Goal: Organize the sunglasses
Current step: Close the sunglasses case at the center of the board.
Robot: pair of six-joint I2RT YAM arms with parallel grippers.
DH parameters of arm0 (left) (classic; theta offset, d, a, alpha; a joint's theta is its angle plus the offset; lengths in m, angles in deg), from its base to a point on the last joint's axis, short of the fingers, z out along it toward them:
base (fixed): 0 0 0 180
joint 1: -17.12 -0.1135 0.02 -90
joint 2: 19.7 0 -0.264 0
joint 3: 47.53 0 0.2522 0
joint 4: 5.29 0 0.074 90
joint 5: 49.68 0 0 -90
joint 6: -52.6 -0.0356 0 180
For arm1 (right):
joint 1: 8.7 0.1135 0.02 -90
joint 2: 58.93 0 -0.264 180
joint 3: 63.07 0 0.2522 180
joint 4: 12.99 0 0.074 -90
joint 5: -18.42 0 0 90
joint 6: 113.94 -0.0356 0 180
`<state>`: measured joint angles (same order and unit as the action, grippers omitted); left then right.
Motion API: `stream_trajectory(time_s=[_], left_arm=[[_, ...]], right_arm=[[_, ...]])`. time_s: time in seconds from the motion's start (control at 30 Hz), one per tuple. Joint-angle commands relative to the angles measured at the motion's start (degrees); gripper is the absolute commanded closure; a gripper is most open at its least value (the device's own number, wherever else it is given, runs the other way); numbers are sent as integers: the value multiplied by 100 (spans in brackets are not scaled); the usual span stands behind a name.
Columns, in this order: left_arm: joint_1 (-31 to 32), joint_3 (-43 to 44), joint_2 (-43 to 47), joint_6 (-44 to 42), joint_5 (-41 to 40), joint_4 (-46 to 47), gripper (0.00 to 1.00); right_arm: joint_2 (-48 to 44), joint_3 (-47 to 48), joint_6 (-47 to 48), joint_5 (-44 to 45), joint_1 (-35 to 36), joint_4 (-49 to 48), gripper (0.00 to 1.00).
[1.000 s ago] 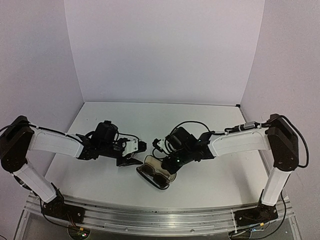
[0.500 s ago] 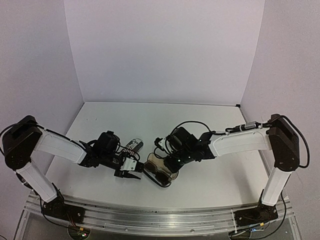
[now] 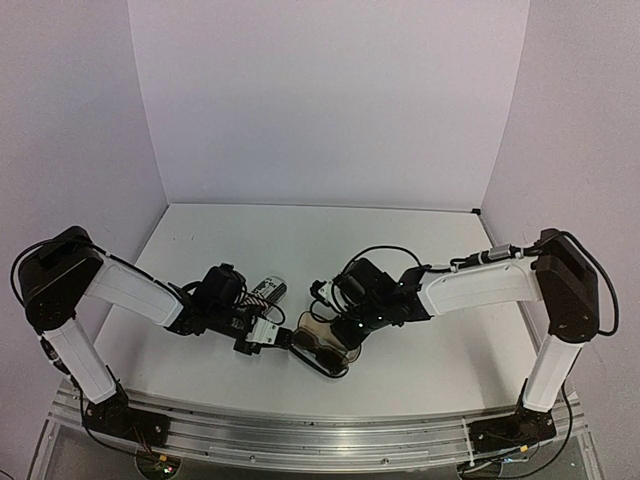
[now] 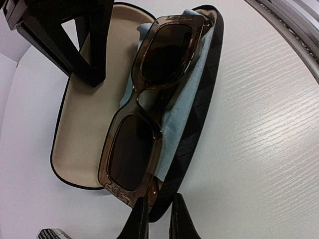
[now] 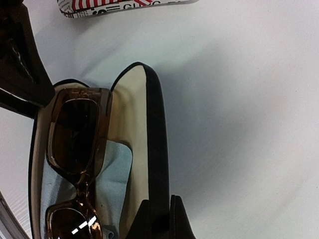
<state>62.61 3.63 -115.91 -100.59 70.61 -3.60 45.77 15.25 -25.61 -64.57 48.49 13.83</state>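
The brown sunglasses (image 4: pixel 144 114) lie folded on a light-blue cloth (image 4: pixel 184 119) inside an open black case (image 4: pixel 79 124). They also show in the right wrist view (image 5: pixel 72 139) and the top view (image 3: pixel 322 345). My left gripper (image 4: pixel 158 219) is narrowed on the near end of the case's base rim; in the top view it (image 3: pixel 283 340) sits at the case's left end. My right gripper (image 5: pixel 163 216) is shut on the rim of the case's lid (image 5: pixel 157 149), holding it open. The white sunglasses are out of view.
A striped case (image 3: pixel 268 290) lies closed just behind my left gripper, and shows in the right wrist view (image 5: pixel 124 5). The table's front rail (image 3: pixel 320 430) runs close below the black case. White walls stand at the back and sides.
My left arm has swung toward the near edge, from beside the striped case to the black case's end, and its jaws have narrowed. My right gripper has stayed on the lid.
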Motion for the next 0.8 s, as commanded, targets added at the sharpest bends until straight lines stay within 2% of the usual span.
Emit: stream_trajectory(time_s=[0.0,0.2,0.53,0.77], left_arm=[[38,224,-240,-197,265,17,93],[38,385,-453,-293,153,16,100],[38,705,-543,-59,14,-310,100],[42,731,-596,145,-238,-100,100]], right_arm=[[-33,237,-201,145,56,-509,100],[62,277,-400,297,199,-677,100],[32,343,-832,1255,829,-922,100],[-95,431,-1145,1017,1064,-974,90]])
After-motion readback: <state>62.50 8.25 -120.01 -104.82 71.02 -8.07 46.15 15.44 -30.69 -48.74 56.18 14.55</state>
